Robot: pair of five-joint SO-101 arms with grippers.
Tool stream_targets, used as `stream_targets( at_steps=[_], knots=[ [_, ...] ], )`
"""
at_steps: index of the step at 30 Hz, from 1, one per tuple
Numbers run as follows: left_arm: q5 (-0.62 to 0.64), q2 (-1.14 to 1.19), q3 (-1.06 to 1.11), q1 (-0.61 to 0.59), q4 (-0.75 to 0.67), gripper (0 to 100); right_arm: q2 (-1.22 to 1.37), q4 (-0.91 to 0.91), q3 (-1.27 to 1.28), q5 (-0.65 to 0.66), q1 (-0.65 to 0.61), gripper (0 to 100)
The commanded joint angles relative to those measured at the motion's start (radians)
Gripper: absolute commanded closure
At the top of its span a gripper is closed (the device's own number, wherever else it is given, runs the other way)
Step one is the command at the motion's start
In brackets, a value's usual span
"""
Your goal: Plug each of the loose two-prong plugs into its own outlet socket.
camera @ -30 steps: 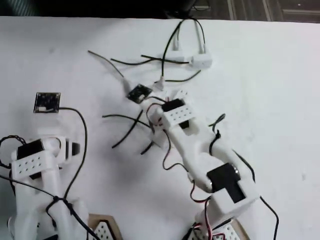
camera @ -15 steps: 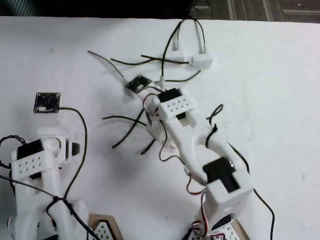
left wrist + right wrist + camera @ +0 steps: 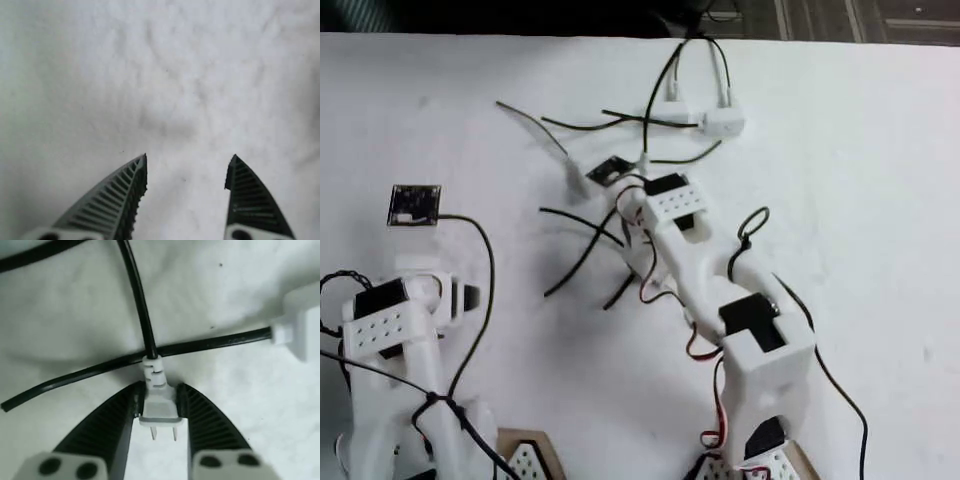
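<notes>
High view: the right arm lies stretched to the middle of the white table, among loose black cords. The white plastic outlet block rests beyond it, near the far edge. The left arm stands at the near left.

Left wrist view: the left gripper hangs over bare table, jaws wide apart.

Right wrist view: the right gripper has its jaws drawn narrow, clamping the small white two-prong plug, prongs toward the wrist. The outlet block lies near, apart from the plug.

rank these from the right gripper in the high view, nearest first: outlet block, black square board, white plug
1. white plug, held in the right gripper
2. outlet block, farther back, to its right
3. black square board, far to the left
</notes>
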Motion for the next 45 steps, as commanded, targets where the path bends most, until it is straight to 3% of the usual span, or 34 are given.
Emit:
stream_targets(
  at_steps=[1, 13, 18, 26, 45],
  knots=[
    [0.005, -0.033, -0.005, -0.005, -0.017, 74, -0.005, -0.005, -0.028, -0.005, -0.010, 97.8],
    [0.005, -0.033, -0.005, -0.005, -0.017, 74, -0.113, -0.074, -0.037, -0.055, -0.070, 97.4],
    [0.005, -0.033, -0.005, -0.005, -0.017, 74, -0.127, -0.001, -0.061, -0.084, -0.070, 87.8],
    [0.005, -0.033, -0.005, -0.005, -0.017, 74, -0.122, 0.031, -0.124, -0.081, -0.015, 89.2],
    [0.005, -0.033, -0.005, -0.005, -0.017, 74, -0.013, 0.031, -0.110, -0.077, -0.024, 89.2]
  ],
)
